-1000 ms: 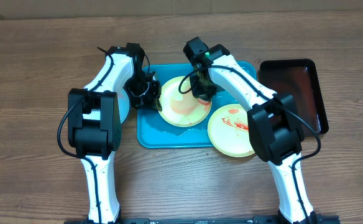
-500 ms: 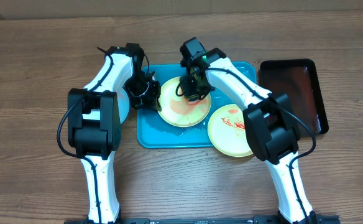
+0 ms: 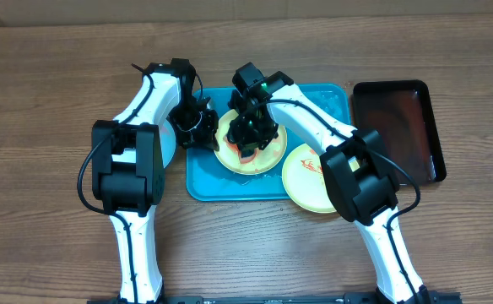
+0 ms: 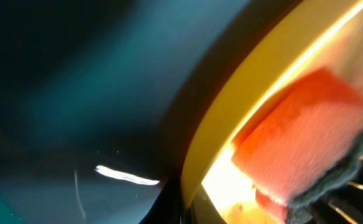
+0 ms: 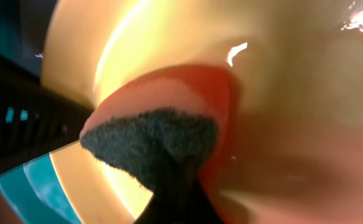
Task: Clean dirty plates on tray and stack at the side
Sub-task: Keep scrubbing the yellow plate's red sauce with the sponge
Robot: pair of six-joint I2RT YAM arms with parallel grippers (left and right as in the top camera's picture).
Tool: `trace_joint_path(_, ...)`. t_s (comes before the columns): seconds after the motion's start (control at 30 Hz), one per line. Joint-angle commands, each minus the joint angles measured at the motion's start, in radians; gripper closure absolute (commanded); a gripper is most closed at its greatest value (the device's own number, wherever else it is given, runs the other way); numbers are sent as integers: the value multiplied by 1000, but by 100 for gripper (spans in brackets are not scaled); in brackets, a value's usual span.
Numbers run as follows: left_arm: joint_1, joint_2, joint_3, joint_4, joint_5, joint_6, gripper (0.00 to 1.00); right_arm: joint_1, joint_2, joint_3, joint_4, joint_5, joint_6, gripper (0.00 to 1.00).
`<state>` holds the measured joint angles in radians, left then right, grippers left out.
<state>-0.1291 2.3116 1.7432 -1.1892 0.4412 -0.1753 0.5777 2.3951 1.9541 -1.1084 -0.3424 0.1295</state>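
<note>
1. Pressing down onto the yellow-green plate (image 3: 269, 157) is the right end effector (image 3: 251, 138). It is clamped on an orange sponge (image 5: 169, 112), whose dark scouring face is turned up toward the wrist camera.
2. That plate lies in the left half of the turquoise tray (image 3: 203, 182), with its left rim close to the tray's left edge.
3. Over on that rim sits the left end effector (image 3: 199, 127), fingers together. Its wrist view is half dark teal, with plate edge and sponge on the right, and too blurred to tell whether the rim is actually pinched.
4. A second yellow-green plate (image 3: 306, 184), streaked with red sauce (image 3: 316, 165), overhangs the tray's near right corner. The right arm partly covers it.
5. The pale blue plate (image 3: 168, 143) rests on the worktop (image 3: 44, 84) just beside the tray's left edge, mostly hidden under the left arm.
6. A black tray (image 3: 398, 127) lies just beside the turquoise tray's right edge.
</note>
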Motion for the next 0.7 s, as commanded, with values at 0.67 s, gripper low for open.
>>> trace_joint_path(0.67,-2,69,-35,19,-93,22,96,23,-22,-29,-57,700,84,96)
